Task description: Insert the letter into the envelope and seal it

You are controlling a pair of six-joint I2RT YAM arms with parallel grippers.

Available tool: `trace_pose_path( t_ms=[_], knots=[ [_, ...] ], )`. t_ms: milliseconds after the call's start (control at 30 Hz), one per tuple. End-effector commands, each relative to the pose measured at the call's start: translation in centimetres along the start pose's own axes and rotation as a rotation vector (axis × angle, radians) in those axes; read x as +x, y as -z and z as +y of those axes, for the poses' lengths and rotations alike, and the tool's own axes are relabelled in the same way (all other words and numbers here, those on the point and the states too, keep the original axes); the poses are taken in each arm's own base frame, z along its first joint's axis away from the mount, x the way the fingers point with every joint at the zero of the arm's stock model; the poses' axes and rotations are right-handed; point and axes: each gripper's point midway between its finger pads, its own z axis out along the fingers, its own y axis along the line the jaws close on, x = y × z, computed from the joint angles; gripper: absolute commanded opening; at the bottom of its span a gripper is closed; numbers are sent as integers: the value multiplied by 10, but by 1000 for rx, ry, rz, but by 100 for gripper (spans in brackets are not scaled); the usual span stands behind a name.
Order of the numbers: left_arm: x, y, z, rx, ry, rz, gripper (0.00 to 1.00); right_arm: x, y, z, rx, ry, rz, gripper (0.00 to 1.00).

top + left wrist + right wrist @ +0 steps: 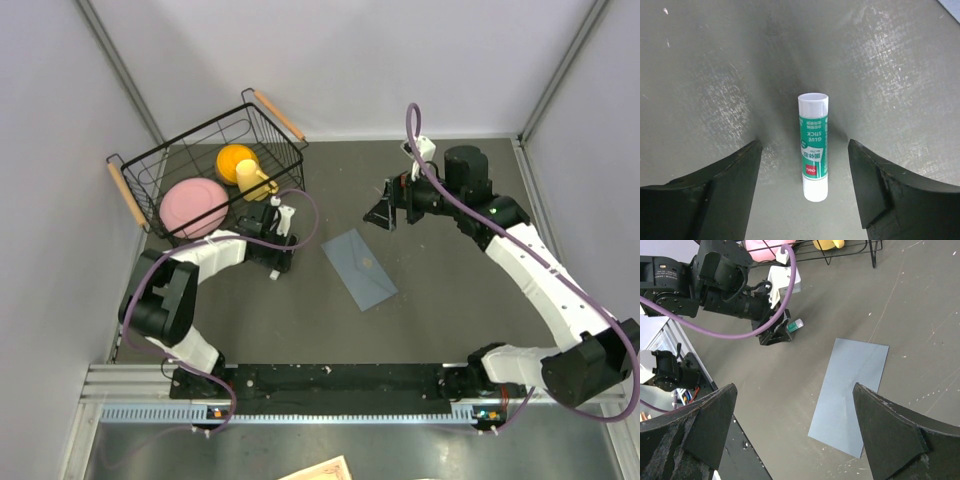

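The blue-grey envelope (360, 267) lies flat mid-table, flap folded down, with a small gold spot on its face. It also shows in the right wrist view (850, 395). The letter is not visible on the table. My left gripper (277, 260) is open and low over the table left of the envelope. A white-and-green glue stick (813, 145) is between its fingers (735, 175), just released. My right gripper (384, 213) is open and empty, raised above the table beyond the envelope's far end. Its fingers (710, 420) frame the envelope from above.
A black wire basket (205, 150) with wooden handles stands at the back left, holding a pink plate (195, 205) and a yellow cup (250, 175). A cream sheet's corner (318, 469) shows below the front rail. White walls enclose the table.
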Motion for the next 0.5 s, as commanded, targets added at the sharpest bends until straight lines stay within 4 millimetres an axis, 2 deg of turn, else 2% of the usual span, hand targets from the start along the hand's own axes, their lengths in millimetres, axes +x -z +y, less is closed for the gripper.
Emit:
trace_pose_path(
  t_ms=[0,133,233,267,333,367,433,467],
  knots=[
    [-16,15,-6,27,-15,-60,81,-24,8,8,-16,48,-54,99],
    [-38,33,-6,22,-33,-126,89,-24,9,7,-12,51,-48,99],
    [-61,58,-13,52,-68,-190,95,-26,11,7,-3,61,-50,99],
    [-80,75,-15,60,-86,-247,99,-25,12,6,5,63,-45,99],
    [-92,92,-24,100,-111,-274,99,-27,15,4,22,70,-47,99],
    [-113,112,-25,104,-127,-325,99,-26,18,0,34,65,-46,99],
    [-124,131,-28,110,-108,-332,99,-27,22,-5,64,50,-53,99],
    [-148,154,-29,117,-103,-390,99,-26,24,-9,91,34,-53,99]
  ],
)
